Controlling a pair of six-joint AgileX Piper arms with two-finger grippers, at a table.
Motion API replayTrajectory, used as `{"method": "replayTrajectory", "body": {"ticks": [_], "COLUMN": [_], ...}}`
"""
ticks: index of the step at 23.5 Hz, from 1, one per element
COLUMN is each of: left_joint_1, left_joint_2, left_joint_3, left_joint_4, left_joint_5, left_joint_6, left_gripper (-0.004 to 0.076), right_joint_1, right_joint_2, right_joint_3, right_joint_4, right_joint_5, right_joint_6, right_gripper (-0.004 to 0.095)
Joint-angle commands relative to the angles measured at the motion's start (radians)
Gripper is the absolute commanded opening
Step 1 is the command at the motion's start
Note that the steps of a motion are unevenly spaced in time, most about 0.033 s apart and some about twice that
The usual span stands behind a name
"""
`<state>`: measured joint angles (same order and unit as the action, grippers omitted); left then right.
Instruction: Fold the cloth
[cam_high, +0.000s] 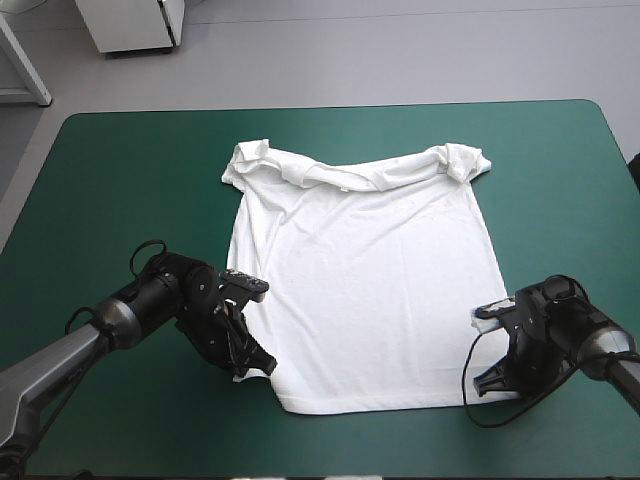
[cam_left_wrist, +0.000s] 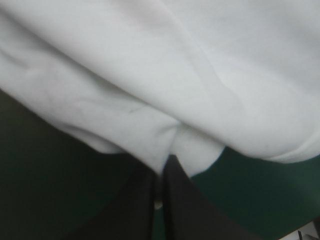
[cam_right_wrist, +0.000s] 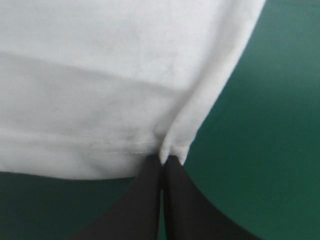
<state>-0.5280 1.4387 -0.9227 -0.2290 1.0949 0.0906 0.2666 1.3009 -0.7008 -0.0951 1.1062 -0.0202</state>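
At the left, we find the left gripper (cam_high: 258, 366) low over the table (cam_high: 110, 170). Its black fingers are all but closed on the left edge of the T-shirt (cam_high: 365, 290), close to the near corner; the left wrist view shows white cloth gathered into a soft pleat at the tips. At the centre, the T-shirt lies spread flat on the teal-green cover, hem toward the near edge; collar and sleeves are rumpled and rolled along the far side; the cloth reads as thin, limp knit, lightly creased. At the right, the right gripper (cam_high: 488, 384) is likewise pinched on the near right corner, the stitched hem showing beside its tips. We judge the task barely begun: both near corners are gripped; no fold is yet made; all folding is left to do.
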Motion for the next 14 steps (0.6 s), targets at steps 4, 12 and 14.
{"method": "replayTrajectory", "body": {"ticks": [4, 12, 14], "left_joint_1": [-0.008, -0.008, -0.008], "left_joint_2": [-0.06, -0.135, -0.159], "left_joint_3": [-0.11, -0.341, -0.395], "left_joint_4": [0.02, 0.125, 0.124], "left_joint_5": [0.093, 0.193, 0.193], "left_joint_6": [-0.009, -0.015, -0.015], "left_gripper": [-0.0009, -0.0009, -0.0009], "right_joint_1": [0.003, 0.003, 0.003], "right_joint_2": [-0.067, -0.171, -0.212], "right_joint_3": [-0.211, -0.421, -0.476], "right_joint_4": [-0.029, -0.045, -0.041], "right_joint_5": [0.031, 0.111, 0.111], "right_joint_6": [-0.007, 0.02, 0.032], "right_gripper": [-0.0019, -0.0019, -0.0019]}}
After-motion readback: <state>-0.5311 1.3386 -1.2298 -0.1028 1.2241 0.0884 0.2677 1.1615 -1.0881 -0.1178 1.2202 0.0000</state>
